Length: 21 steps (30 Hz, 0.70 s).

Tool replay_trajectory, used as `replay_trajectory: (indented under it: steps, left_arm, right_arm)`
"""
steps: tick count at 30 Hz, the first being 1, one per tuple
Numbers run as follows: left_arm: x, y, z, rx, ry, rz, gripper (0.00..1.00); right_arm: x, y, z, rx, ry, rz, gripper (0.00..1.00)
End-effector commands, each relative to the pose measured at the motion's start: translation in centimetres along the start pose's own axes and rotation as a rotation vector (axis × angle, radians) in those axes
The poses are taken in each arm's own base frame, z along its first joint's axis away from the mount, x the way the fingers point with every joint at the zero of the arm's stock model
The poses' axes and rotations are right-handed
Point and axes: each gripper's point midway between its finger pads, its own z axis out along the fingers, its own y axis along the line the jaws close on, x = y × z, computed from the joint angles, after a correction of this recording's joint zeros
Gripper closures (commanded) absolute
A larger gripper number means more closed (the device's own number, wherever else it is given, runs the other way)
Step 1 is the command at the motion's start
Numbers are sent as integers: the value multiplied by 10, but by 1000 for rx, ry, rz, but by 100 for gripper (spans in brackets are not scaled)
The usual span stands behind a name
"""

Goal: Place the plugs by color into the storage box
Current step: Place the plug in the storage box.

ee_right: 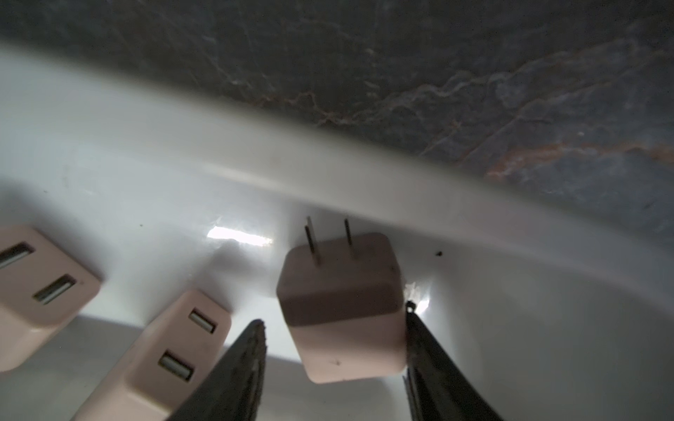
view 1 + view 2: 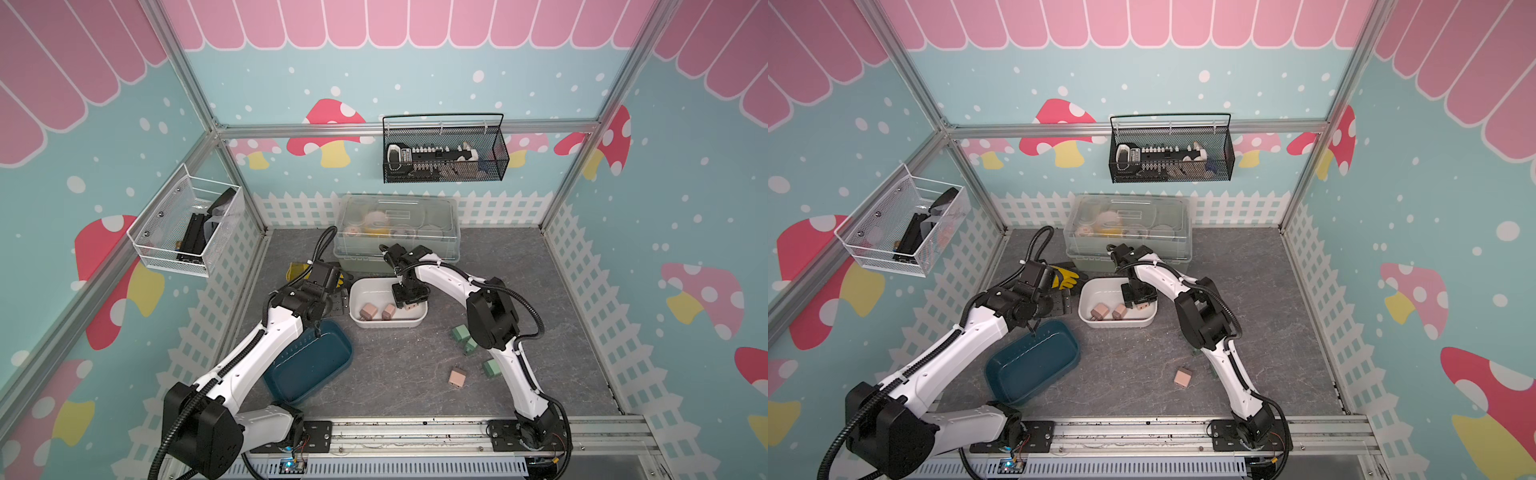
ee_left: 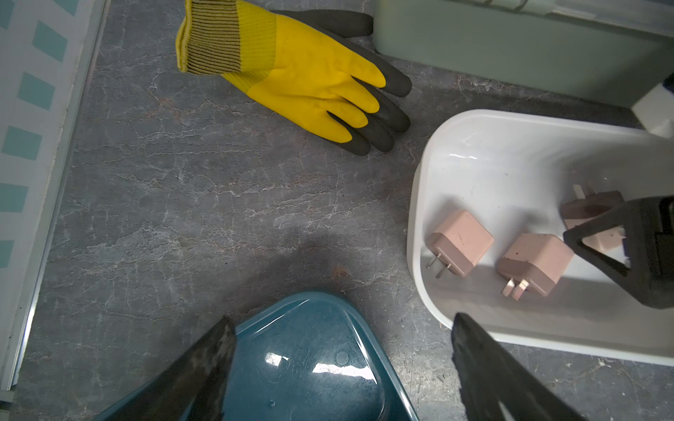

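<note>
The white storage box (image 2: 357, 291) holds two pinkish-tan plugs (image 2: 368, 311) (image 2: 389, 311). My right gripper (image 1: 333, 315) reaches into it, jaws open around a third tan plug (image 1: 343, 291). That plug rests against one finger, with a gap to the other finger. In a top view another tan plug (image 2: 457, 377) and three green plugs (image 2: 460, 333) (image 2: 471, 346) (image 2: 491, 368) lie on the table by the right arm. My left gripper (image 3: 343, 324) hangs open and empty over the far end of the dark teal storage box (image 3: 310, 364).
A yellow and black glove (image 3: 302, 73) lies behind the boxes, next to the clear-lidded container (image 2: 397, 228) at the back. A black wire basket (image 2: 444, 153) hangs on the back wall and a white one (image 2: 187, 224) on the left wall.
</note>
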Motion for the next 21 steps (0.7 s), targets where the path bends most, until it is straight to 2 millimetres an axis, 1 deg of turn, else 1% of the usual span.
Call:
replay_trajectory:
  steps: [1, 3, 6, 7, 9, 11, 12, 15, 17, 20, 21]
  left_arm:
    - [-7, 1, -7, -9, -24, -10, 10]
    - [-10, 1, -8, -9, -29, -8, 10]
    - [-13, -1, -9, -4, -33, -8, 10]
    - [-15, -2, -9, -1, -36, -10, 10]
    - [-17, -3, -11, 4, -41, -8, 10]
    - [-20, -4, -11, 4, -43, -9, 10]
    - [-20, -5, -11, 7, -41, -8, 11]
    - [-20, -9, -7, 16, -29, -7, 10]
    - [-20, -12, -5, 24, -22, -3, 11]
    - [-17, -16, 0, 32, -5, 2, 10]
    - [-16, -16, 2, 32, 0, 4, 10]
  right_arm:
    - [-16, -6, -30, -8, -74, 38, 34]
    - [-17, -7, -58, -23, -112, 54, 33]
    - [-4, -9, -100, -65, -160, 89, 31]
    - [3, -11, -112, -76, -173, 105, 30]
    - [22, -18, -128, -84, -181, 136, 29]
    - [48, -28, -139, -97, -185, 172, 27]
    - [60, -30, -141, -112, -184, 185, 26]
    - [102, -41, -128, -122, -128, 227, 25]
    - [134, -52, -117, -102, -83, 252, 25]
    - [176, -64, -94, -99, -28, 325, 25]
    - [187, -65, -87, -107, -12, 350, 24]
